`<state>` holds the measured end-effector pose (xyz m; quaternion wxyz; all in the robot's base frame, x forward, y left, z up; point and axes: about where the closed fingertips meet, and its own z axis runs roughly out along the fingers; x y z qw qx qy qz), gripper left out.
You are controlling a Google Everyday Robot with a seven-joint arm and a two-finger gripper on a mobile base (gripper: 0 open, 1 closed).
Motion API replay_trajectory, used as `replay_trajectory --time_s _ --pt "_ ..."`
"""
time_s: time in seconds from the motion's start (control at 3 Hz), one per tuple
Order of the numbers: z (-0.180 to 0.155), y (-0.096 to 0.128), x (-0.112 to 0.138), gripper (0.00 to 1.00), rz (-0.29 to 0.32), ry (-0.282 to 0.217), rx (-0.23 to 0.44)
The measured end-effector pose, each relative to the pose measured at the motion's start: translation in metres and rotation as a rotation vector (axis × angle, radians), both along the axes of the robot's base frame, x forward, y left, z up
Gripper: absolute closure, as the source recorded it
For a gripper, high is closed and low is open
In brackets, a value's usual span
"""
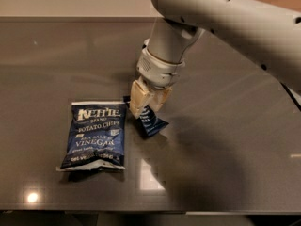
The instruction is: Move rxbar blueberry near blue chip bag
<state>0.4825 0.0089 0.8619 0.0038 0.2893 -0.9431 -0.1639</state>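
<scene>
Gripper [149, 101] low over table [235, 140], fingers opening around upper end of bar [151, 122]. Bar is tilted just below gripper, lower corner at or near table (can't tell if touching). Bar looks light, flat, bendy, with slick wrapper, so it'd probably swing or slip if pinched only at crimp; mid-body across narrow width seems safer imo. Chip bag [95, 134] lies flat just left of gripper in view, close to bar, not touching. Chip bag sealed, contents not visible.
</scene>
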Motion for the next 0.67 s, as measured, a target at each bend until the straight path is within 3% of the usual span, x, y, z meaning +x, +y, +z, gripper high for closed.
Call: replay_trajectory --time_s 0.67 --pt "0.0 0.003 0.0002 0.14 0.002 -0.006 0.003"
